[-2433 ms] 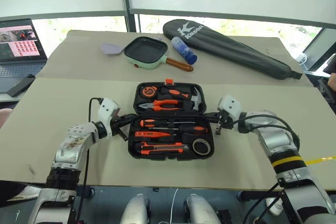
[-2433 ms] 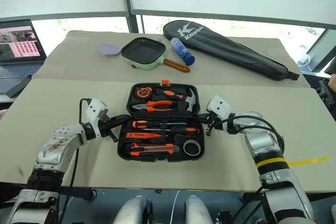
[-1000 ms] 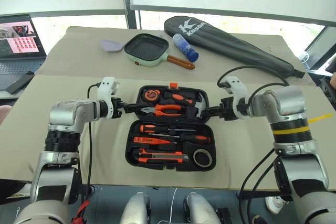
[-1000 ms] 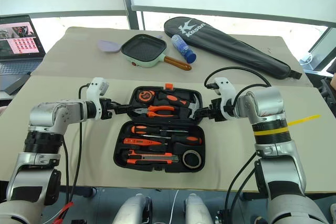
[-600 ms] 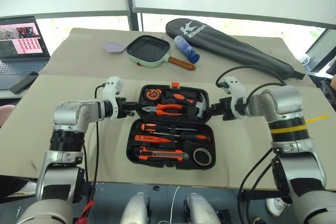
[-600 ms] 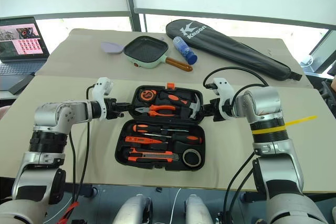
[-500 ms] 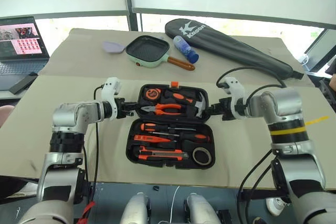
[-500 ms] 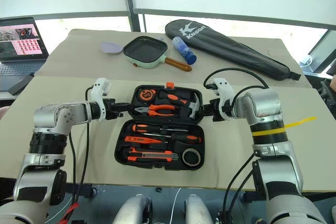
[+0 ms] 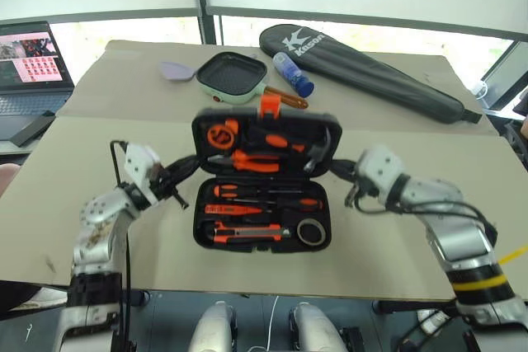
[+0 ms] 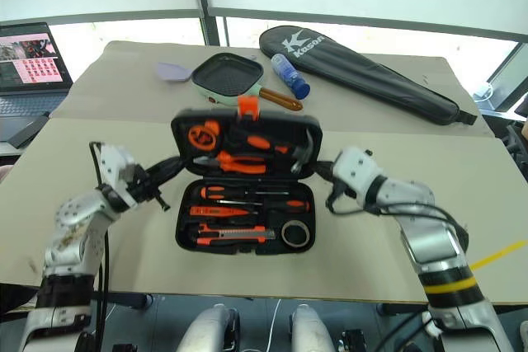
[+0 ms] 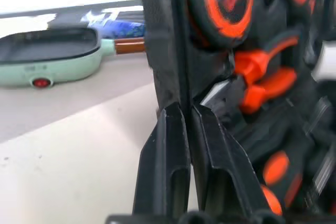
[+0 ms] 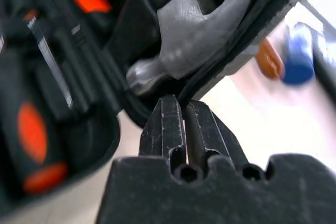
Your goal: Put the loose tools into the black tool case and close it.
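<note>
While the black tool case (image 9: 262, 179) sits at the middle of the desk (image 9: 396, 204), its lid (image 9: 266, 142) stands raised at an angle, orange latch (image 9: 269, 105) uppermost. The left claw (image 9: 188, 172) is pinched closed on the lid's left edge; the right claw (image 9: 337, 169) is pinched closed on its right edge. Pliers (image 9: 252, 160) and a hammer (image 9: 318, 147) sit in the lid. In the base lie the screwdrivers (image 9: 264, 196), utility knife (image 9: 247, 232) and tape roll (image 9: 309, 232). Behind it: a green square pan (image 9: 232, 77) and a racket bag (image 9: 363, 72).
</note>
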Robot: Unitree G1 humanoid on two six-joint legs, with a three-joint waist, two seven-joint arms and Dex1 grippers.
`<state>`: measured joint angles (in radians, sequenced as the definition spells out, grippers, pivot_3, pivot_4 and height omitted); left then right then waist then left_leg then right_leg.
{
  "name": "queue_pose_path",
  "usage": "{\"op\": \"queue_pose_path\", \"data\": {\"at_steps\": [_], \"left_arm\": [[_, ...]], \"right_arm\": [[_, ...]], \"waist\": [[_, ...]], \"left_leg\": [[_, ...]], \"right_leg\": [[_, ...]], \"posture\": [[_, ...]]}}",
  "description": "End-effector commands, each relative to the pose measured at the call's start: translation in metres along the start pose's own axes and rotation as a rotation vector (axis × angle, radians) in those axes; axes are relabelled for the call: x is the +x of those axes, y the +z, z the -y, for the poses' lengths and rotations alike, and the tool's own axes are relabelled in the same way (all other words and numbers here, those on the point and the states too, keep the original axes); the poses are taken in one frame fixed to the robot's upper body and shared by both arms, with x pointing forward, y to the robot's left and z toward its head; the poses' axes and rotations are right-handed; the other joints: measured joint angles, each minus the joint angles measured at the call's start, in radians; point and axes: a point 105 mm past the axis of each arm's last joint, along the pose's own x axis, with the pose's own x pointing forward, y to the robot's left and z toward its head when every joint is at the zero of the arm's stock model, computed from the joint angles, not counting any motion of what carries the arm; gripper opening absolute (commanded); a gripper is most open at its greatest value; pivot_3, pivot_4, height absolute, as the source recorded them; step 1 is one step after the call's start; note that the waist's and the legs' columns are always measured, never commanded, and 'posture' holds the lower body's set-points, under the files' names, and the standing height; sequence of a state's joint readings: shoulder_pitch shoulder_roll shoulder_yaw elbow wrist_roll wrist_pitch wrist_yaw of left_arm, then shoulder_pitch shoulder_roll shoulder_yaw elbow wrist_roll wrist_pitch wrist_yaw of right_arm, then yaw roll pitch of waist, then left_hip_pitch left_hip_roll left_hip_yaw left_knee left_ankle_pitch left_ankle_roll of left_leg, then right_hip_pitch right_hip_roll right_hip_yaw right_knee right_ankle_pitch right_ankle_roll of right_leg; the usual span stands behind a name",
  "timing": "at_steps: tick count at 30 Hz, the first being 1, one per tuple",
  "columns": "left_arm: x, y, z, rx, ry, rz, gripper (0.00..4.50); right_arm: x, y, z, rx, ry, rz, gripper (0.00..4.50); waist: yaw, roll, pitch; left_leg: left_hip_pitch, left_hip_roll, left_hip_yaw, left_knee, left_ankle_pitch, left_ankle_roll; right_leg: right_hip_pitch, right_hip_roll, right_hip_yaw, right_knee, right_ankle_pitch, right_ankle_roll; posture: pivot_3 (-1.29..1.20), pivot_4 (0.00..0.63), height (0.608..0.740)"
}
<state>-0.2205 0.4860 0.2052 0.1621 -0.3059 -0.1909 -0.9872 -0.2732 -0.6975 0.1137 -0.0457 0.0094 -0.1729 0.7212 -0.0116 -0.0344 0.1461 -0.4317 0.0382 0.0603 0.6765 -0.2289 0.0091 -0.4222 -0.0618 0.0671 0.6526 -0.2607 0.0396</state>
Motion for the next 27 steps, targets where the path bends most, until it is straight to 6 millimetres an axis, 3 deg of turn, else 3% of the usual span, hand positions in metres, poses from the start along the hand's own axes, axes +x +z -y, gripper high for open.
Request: {"op": "queue_pose_path", "data": {"at_steps": [1,2,5,8,9,10,13,16,20,22,24,27], "left_arm": [[-0.018,-0.013,0.011,0.204,-0.045,-0.039,0.09],[-0.025,-0.022,0.014,0.186,-0.051,-0.066,0.03],[-0.039,-0.031,0.017,0.178,-0.067,-0.1,0.96],[-0.057,-0.035,0.009,0.143,-0.046,-0.152,2.19],[-0.062,-0.036,0.006,0.119,-0.033,-0.171,2.49],[-0.068,-0.038,0.003,0.095,-0.028,-0.193,2.5],[-0.078,-0.042,0.001,0.055,-0.045,-0.248,2.5],[-0.069,-0.038,-0.009,-0.012,-0.04,-0.247,2.5],[-0.035,-0.024,-0.022,-0.064,-0.04,-0.222,1.33],[-0.022,-0.021,-0.022,-0.07,-0.065,-0.216,0.58],[-0.005,-0.021,-0.02,-0.063,-0.117,-0.236,0.03],[0.014,-0.027,-0.015,-0.079,-0.197,-0.298,0.03]], "right_arm": [[-0.005,-0.018,-0.031,-0.148,0.094,-0.009,0.0],[-0.007,-0.024,-0.037,-0.124,0.108,-0.015,0.38],[-0.013,-0.031,-0.039,-0.107,0.102,-0.013,1.35],[-0.026,-0.034,-0.025,-0.114,0.036,-0.03,2.46],[-0.03,-0.035,-0.021,-0.108,0.013,-0.035,2.79],[-0.036,-0.036,-0.018,-0.098,0.002,-0.044,3.12],[-0.05,-0.035,-0.019,-0.021,-0.001,-0.052,3.12],[-0.067,-0.023,-0.045,0.142,0.114,-0.037,2.24],[-0.074,0.006,-0.09,0.272,0.331,-0.018,0.88],[-0.073,0.012,-0.102,0.289,0.381,-0.027,0.19],[-0.066,0.015,-0.111,0.299,0.401,-0.03,0.0],[-0.052,0.013,-0.121,0.31,0.416,-0.052,0.0]], "waist": [[-0.001,0.0,0.0],[-0.002,0.0,0.0],[-0.006,-0.003,-0.002],[-0.008,-0.002,-0.001],[-0.007,-0.002,-0.001],[-0.006,-0.002,-0.001],[-0.001,-0.002,-0.001],[0.008,-0.002,-0.001],[0.017,-0.002,-0.001],[0.017,-0.002,-0.001],[0.01,-0.003,-0.001],[0.005,-0.003,-0.001]], "left_leg": [[0.004,0.0,0.001,0.0,0.0,0.0],[0.01,0.001,0.001,-0.001,0.0,0.0],[0.031,0.004,0.004,-0.009,-0.001,0.0],[0.031,0.007,0.005,-0.01,-0.001,0.0],[0.032,0.007,0.005,-0.01,-0.001,0.0],[0.032,0.007,0.005,-0.01,-0.001,0.0],[0.032,0.007,0.005,-0.01,-0.001,0.0],[0.031,0.008,0.004,-0.01,-0.001,0.0],[0.031,0.008,0.004,-0.009,-0.001,0.0],[0.032,0.009,0.004,-0.008,-0.001,0.0],[0.032,0.009,0.005,-0.008,0.0,-0.001],[0.032,0.007,0.005,-0.008,0.0,-0.001]], "right_leg": [[0.004,0.0,0.0,-0.001,0.0,0.0],[0.011,0.001,0.0,-0.003,0.0,0.0],[0.031,0.002,0.0,-0.009,-0.001,-0.002],[0.029,0.002,0.0,-0.008,-0.002,-0.003],[0.029,0.002,0.001,-0.007,-0.002,-0.003],[0.03,0.002,0.001,-0.007,-0.002,-0.003],[0.03,0.002,0.0,-0.007,-0.002,-0.003],[0.03,0.002,-0.001,-0.007,-0.002,-0.003],[0.03,0.002,-0.001,-0.007,-0.002,-0.003],[0.031,0.003,-0.001,-0.007,-0.002,-0.003],[0.031,0.004,-0.001,-0.007,-0.002,-0.003],[0.031,0.005,-0.001,-0.007,-0.002,-0.003]], "posture": [[0.0,0.15,0.74],[0.0,0.15,0.74],[0.0,0.15,0.74],[0.0,0.15,0.74],[0.0,0.15,0.74],[0.0,0.15,0.74],[0.0,0.15,0.74],[0.0,0.15,0.74],[0.0,0.15,0.74],[0.0,0.15,0.74],[0.0,0.15,0.74],[0.0,0.15,0.74]]}}
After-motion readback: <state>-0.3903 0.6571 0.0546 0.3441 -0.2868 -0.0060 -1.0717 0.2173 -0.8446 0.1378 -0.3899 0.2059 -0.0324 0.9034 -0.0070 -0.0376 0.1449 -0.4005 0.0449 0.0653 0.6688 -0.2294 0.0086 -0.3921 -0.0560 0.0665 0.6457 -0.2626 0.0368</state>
